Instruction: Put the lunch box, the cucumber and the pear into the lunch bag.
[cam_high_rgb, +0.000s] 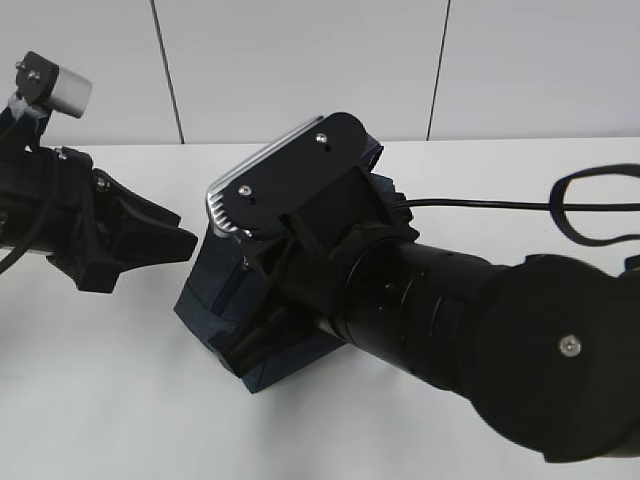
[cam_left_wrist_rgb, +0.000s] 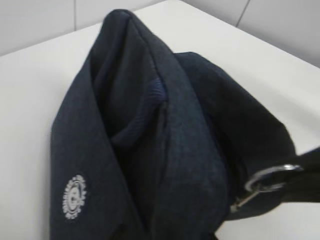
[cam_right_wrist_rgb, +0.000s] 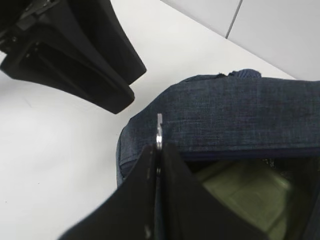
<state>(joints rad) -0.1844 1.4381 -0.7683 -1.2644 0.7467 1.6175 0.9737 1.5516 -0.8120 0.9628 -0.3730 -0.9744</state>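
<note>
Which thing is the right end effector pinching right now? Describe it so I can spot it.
Find the navy lunch bag on the white table. At its open zipper edge, the right end effector pinches a thin metal ring pull, the only shiny part.

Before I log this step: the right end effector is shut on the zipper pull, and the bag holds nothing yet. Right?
Not quite. The right end effector is shut on the zipper pull, but the bag is not empty: the right wrist view shows the lunch box's green lid inside.
</note>
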